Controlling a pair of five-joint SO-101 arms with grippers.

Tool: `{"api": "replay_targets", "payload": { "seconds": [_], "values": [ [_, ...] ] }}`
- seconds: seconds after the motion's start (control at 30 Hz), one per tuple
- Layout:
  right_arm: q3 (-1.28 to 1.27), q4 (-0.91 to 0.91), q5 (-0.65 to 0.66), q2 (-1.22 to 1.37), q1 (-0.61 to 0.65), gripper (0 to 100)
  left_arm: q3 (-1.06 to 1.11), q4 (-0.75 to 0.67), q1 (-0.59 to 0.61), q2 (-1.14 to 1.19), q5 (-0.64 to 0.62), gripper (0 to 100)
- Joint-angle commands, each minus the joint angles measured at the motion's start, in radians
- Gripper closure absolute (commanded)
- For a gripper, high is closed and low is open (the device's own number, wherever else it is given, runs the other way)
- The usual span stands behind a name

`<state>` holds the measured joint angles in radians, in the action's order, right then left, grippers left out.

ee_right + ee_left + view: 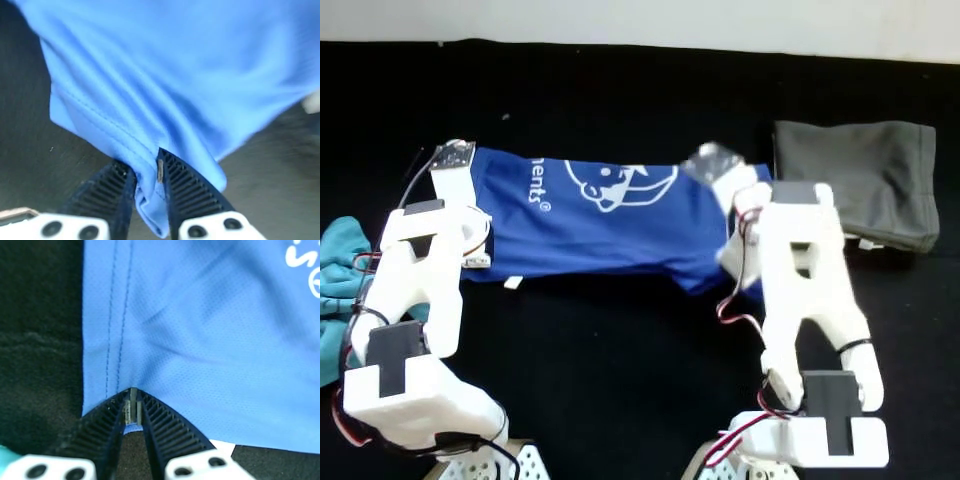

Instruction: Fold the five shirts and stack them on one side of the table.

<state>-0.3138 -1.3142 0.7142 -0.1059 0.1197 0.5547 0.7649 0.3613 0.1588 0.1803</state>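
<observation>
A blue shirt [600, 215] with white print lies stretched across the black table between both arms. My left gripper [133, 401] is shut on the blue shirt's hemmed edge [112, 365] at the shirt's left end [485, 250]. My right gripper [147, 170] is shut on a bunched fold of the blue shirt [175, 85] at its right end [725, 255], where the cloth is lifted and creased. A folded grey shirt [855, 180] rests at the far right. A teal shirt [338, 290] lies crumpled at the left edge, partly behind the left arm.
The black tablecloth [620, 360] stretches bare between the two arm bases and along the far side. The white wall edge runs behind the table.
</observation>
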Motion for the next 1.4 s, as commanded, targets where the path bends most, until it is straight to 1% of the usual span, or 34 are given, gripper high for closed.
{"api": "replay_targets", "payload": {
  "seconds": [0.0, 0.23, 0.37, 0.4, 0.47, 0.53, 0.6, 0.73, 0.83, 1.0, 1.07, 1.13, 1.27, 1.33, 1.37],
  "values": [
    [0.17, 0.004, 0.005, 0.022, -0.016, 99.3, -0.018, -0.021, -0.008, 0.013, 0.0, 99],
    [0.397, 0.033, -0.002, 0.268, -0.013, 99.3, -0.018, -0.021, -0.008, 0.013, 0.0, 99],
    [0.562, 0.028, -0.091, 0.421, 0.016, 97.9, -0.018, -0.021, -0.008, 0.013, 0.0, 99],
    [0.601, 0.028, -0.104, 0.455, 0.027, 95.7, -0.018, -0.021, -0.008, 0.013, 0.0, 99],
    [0.665, 0.028, -0.135, 0.522, 0.038, 88.4, -0.018, -0.021, -0.008, 0.013, 0.0, 99],
    [0.722, 0.038, -0.192, 0.59, 0.044, 82.0, -0.018, -0.021, -0.008, 0.013, 0.0, 99],
    [0.782, 0.033, -0.261, 0.644, 0.039, 80.3, -0.018, -0.021, -0.008, 0.013, 0.0, 99],
    [0.909, -0.008, -0.42, 0.664, 0.01, 80.4, -0.018, -0.021, -0.008, 0.013, 0.0, 99],
    [1.03, -0.125, -0.48, 0.648, 0.01, 80.4, -0.018, -0.021, -0.008, 0.013, 0.0, 99],
    [1.17, -0.371, -0.482, 0.621, 0.053, 80.4, -0.018, -0.021, -0.008, 0.013, 0.0, 99],
    [1.191, -0.427, -0.482, 0.621, 0.076, 80.7, -0.018, -0.021, -0.008, 0.013, 0.0, 99],
    [1.191, -0.441, -0.482, 0.621, 0.096, 83.7, -0.018, -0.021, -0.008, 0.013, 0.0, 99],
    [1.188, -0.446, -0.486, 0.621, 0.148, 99.8, -0.018, -0.021, -0.008, 0.013, 0.0, 99],
    [1.162, -0.446, -0.486, 0.622, 0.191, 97.6, -0.018, -0.021, -0.008, 0.013, 0.0, 99],
    [1.135, -0.444, -0.486, 0.622, 0.213, 98.4, -0.018, -0.021, -0.008, 0.013, 0.0, 99]
  ]
}}
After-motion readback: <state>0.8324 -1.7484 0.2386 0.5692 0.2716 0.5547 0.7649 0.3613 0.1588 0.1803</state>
